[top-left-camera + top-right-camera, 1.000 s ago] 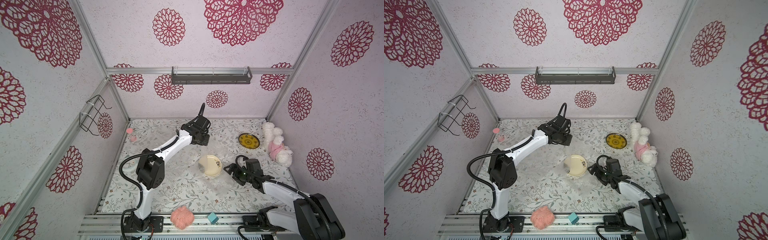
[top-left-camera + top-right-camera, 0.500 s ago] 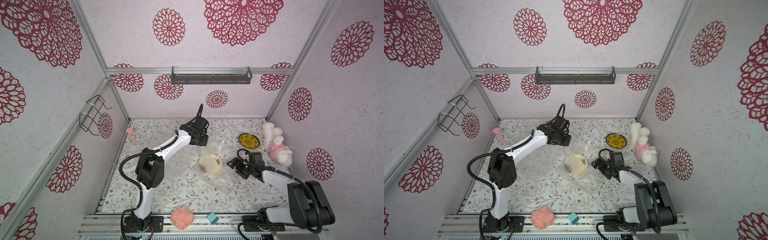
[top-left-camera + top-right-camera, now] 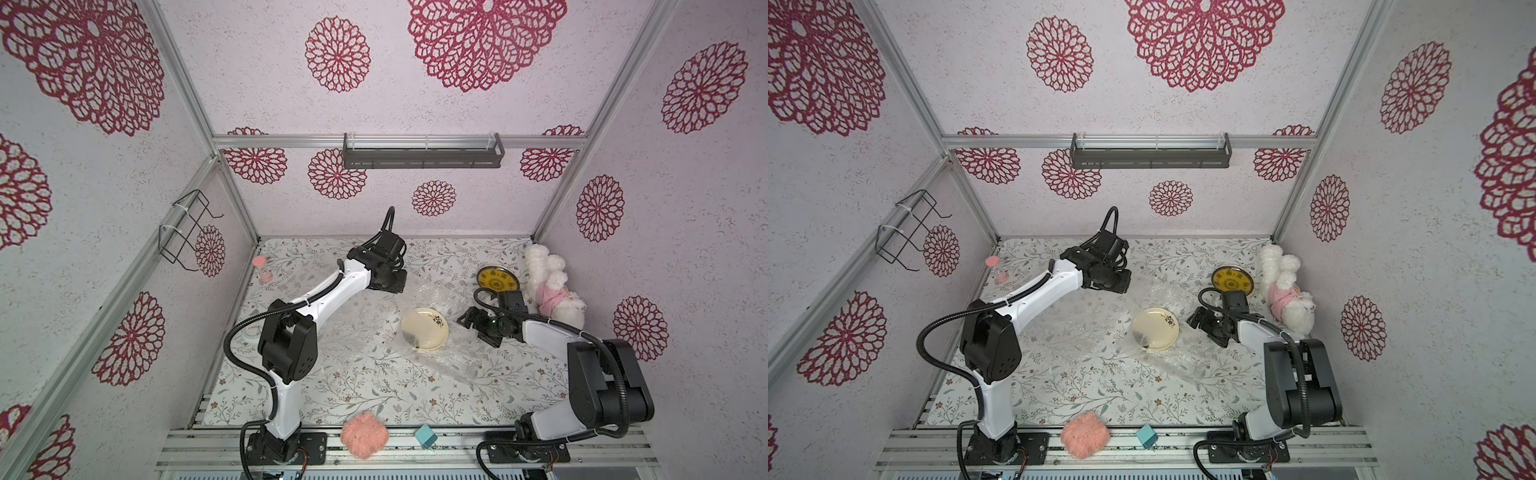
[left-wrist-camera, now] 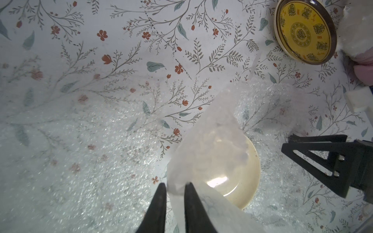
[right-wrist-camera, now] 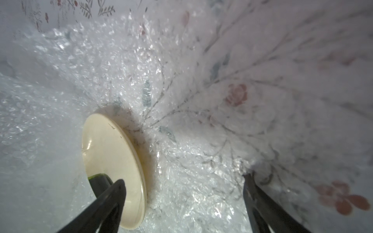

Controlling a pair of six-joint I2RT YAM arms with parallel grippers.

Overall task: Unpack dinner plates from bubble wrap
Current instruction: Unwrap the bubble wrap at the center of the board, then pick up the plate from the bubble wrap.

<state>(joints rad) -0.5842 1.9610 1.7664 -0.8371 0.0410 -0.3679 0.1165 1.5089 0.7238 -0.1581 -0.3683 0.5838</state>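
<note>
The bubble wrap [image 3: 446,297] is still trailing over half the cream plate [image 3: 430,334], which is lying right of the surface's centre. The right gripper [image 5: 184,179], spread wide and empty, has eased back a little from the plate's rim. The left gripper [image 4: 175,199] is pinching a lifted fold, its jaws just starting to ease, so the uncovering looks half done.
</note>
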